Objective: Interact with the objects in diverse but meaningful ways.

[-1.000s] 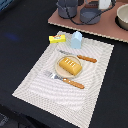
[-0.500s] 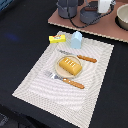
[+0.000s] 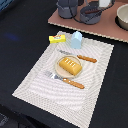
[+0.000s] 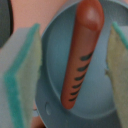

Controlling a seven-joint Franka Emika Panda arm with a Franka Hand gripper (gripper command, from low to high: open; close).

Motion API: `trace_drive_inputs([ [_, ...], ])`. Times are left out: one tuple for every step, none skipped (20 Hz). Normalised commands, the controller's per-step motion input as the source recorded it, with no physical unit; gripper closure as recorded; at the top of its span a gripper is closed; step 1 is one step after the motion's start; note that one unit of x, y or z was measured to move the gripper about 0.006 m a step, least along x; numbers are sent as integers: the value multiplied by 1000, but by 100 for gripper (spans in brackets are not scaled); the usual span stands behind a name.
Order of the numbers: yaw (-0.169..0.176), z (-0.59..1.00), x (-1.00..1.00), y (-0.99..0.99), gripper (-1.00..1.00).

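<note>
In the wrist view a dark red-brown sausage (image 4: pixel 80 55) with scored marks lies inside a grey pot (image 4: pixel 55 115). My gripper (image 4: pixel 70 65) is open, with one teal-edged finger (image 4: pixel 22 75) on each side of the sausage and a gap on both sides. In the exterior view the gripper (image 3: pixel 103 3) hangs over the grey pot (image 3: pixel 91 14) at the back. An orange-brown bread loaf (image 3: pixel 70 65) rests on a small plate (image 3: pixel 59 70). Behind it stand a yellow block (image 3: pixel 56 38) and a light blue carton (image 3: pixel 76 39).
A striped placemat (image 3: pixel 45 92) carries the plate, a knife (image 3: pixel 80 56) and a fork (image 3: pixel 65 80), both orange-handled. A second grey pot (image 3: pixel 66 8) and a pale bowl (image 3: pixel 122 17) stand on a pinkish board (image 3: pixel 107 30) at the back.
</note>
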Motion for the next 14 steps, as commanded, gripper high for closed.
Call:
trace_drive_inputs([
  [9,760,51,83,-100],
  [0,837,91,23,-100],
  [0,994,189,0,-100],
  [0,1000,229,-6,-100],
  [0,1000,297,-57,-100],
  [-2,1000,229,-237,-100],
  [-2,1000,277,-434,-100],
  [-3,1000,391,-497,-100],
  [0,1000,443,-626,-100],
  [-7,966,423,-697,-100],
  [-2,843,403,-717,-100],
  [0,751,351,-723,-100],
  [0,686,286,-734,-100],
  [0,651,246,-751,-100],
])
